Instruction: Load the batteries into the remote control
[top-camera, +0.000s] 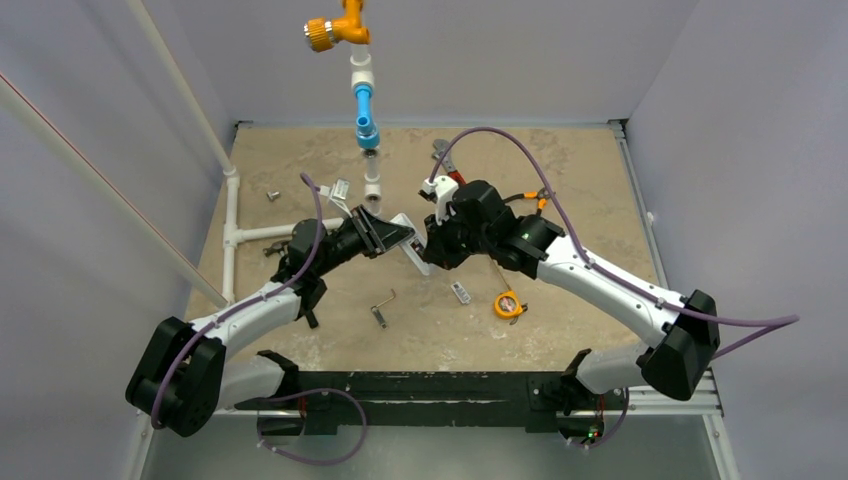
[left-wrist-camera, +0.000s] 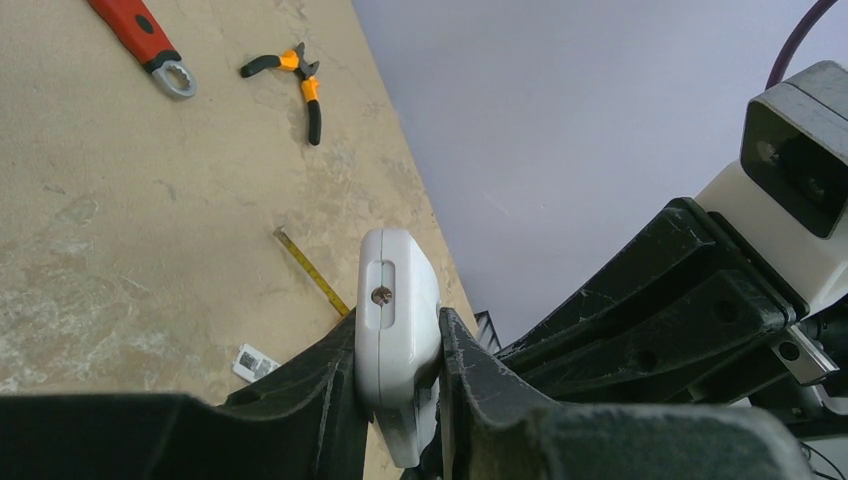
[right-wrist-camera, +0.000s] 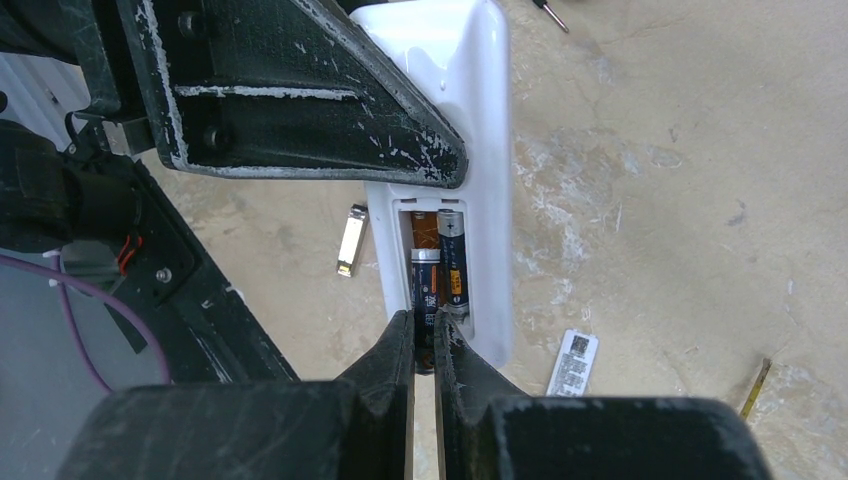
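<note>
Item: remote control (left-wrist-camera: 399, 285), a slim white slab held clear of the table (top-camera: 560, 180) near the centre of the overhead view, between the two arms. Left gripper (left-wrist-camera: 398, 330): its dark fingers (left-wrist-camera: 335, 380) are pressed against the two long sides of the remote, which stands on edge between them at lower centre of the left wrist view, one end pointing up the frame with a small screw showing in a slot. Right gripper (right-wrist-camera: 424, 325): it sits at lower centre of the right wrist view, at the open battery bay on the back of the remote. Its fingers are drawn nearly together, pinching the lower end of one battery (right-wrist-camera: 425, 285). A second battery (right-wrist-camera: 452, 265) lies seated just beside it, to its right in the same bay. The left gripper's finger crosses the upper left of that frame, over the upper part of the remote. Also on the table: a red-handled wrench (left-wrist-camera: 140, 30) and orange-and-black pliers (left-wrist-camera: 295, 80) at the upper left of the left wrist view, well apart from the remote; a yellow tape measure (top-camera: 508, 305); and a small barcode label (right-wrist-camera: 573, 362) lying flat, lower right of the remote.
</note>
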